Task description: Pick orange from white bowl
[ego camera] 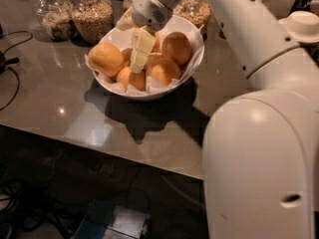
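The white bowl (192,66), lined with crinkled paper, stands on the grey table and holds several oranges. The largest, slightly oval orange (105,59) lies at the bowl's left side. Smaller, rounder oranges lie at the back right (177,48), the middle (163,69) and the front (132,78). My gripper (136,66) reaches down into the bowl from above. It sits between the large orange and the middle ones, just right of the large orange. It hides part of the fruit behind it.
Glass jars of grains stand behind the bowl at the back left (55,16), (93,18) and behind it (192,8). A black cable (10,78) lies at the left. My arm (259,49) fills the right side. The table's front edge (124,151) runs below the bowl.
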Robot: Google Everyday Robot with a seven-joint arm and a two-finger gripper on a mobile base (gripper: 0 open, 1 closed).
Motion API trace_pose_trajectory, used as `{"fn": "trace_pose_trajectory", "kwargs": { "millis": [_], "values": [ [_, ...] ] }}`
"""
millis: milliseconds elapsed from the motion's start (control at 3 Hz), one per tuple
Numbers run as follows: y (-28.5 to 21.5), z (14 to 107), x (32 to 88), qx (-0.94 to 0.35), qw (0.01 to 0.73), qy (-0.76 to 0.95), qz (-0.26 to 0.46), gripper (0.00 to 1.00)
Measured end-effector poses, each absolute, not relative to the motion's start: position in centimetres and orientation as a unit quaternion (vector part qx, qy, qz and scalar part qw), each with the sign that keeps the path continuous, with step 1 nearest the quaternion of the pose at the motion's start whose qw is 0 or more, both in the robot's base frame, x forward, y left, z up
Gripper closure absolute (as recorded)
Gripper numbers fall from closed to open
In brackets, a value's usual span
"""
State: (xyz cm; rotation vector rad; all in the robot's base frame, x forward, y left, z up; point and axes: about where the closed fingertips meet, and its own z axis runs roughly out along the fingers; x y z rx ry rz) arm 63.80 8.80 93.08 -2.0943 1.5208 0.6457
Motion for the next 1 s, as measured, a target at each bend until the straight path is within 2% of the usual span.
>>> {"fn": "trace_pose_trajectory", "kwargs": {
  "millis": [333, 667, 1000],
  "values": [
    [11.8, 92.5, 65.7, -0.755, 0.265, 0.523, 0.293, 0.0],
    [14.1, 93.0, 66.4, -0.741, 0.295, 0.51, 0.321, 0.0],
    [14.5, 93.5, 66.1, -0.72, 0.305, 0.542, 0.309, 0.0]
  ]
}}
